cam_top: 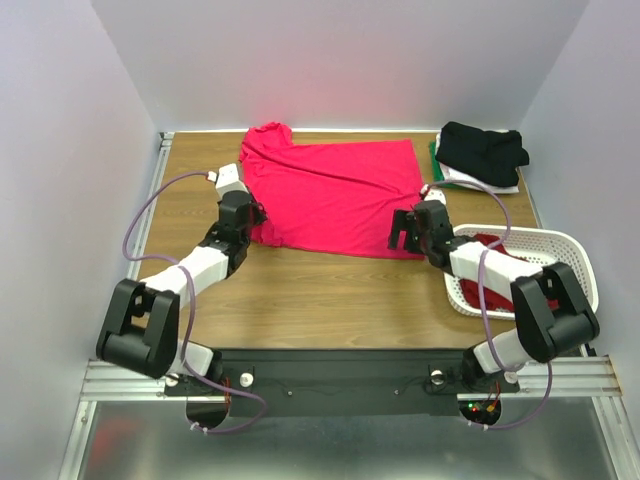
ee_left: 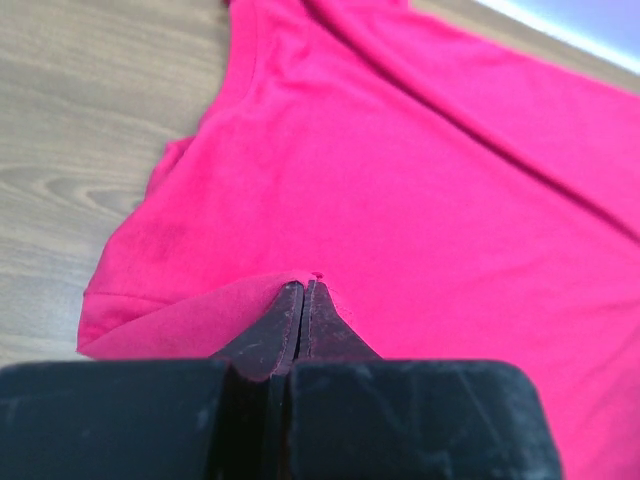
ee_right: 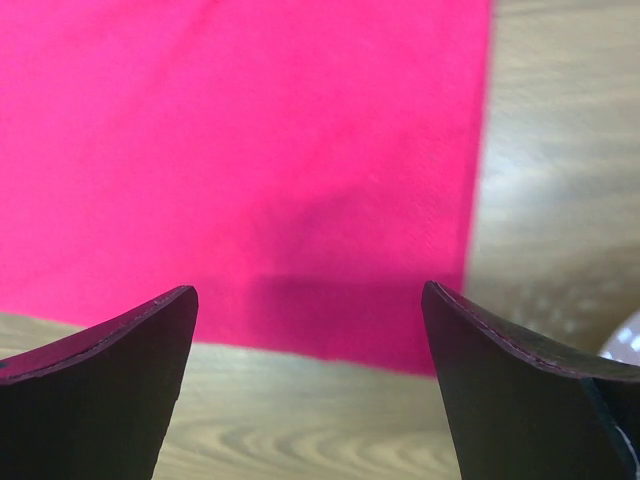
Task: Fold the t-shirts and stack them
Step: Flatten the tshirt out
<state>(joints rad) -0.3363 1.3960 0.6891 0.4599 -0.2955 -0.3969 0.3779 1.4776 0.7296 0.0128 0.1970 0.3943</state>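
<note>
Pink cloth covers the middle of the table (cam_top: pixel 330 300): the pink shirt (cam_top: pixel 335 195) lies spread on the wood, neck end to the left and hem to the right, with one sleeve bunched at its far left corner. The left gripper (cam_top: pixel 260 216) sits at the shirt's near left edge, beside the other sleeve. In its wrist view the jaws are clenched together on a small fold of the pink cloth, which rises to a peak at the fingertips (ee_left: pixel 290 310) while the cloth around it lies flat. The right gripper (cam_top: pixel 398 232) is at the shirt's near right corner, jaws spread wide and grasping nothing. Its wrist view shows the hem and the side edge meeting on the wood at the right finger, with a faint shadow across the cloth just above the hem. Whether the tips touch the cloth I cannot tell. At the far right corner of the table sits a folded stack, just beside the pink shirt: a black shirt (cam_top: pixel 483 148) on top, a white shirt (cam_top: pixel 490 183) under it, and a green shirt (cam_top: pixel 435 155) showing at the stack's left edge. Near the right arm stands a white basket (cam_top: pixel 530 234) with a red shirt (cam_top: pixel 487 242) crumpled inside it.
</note>
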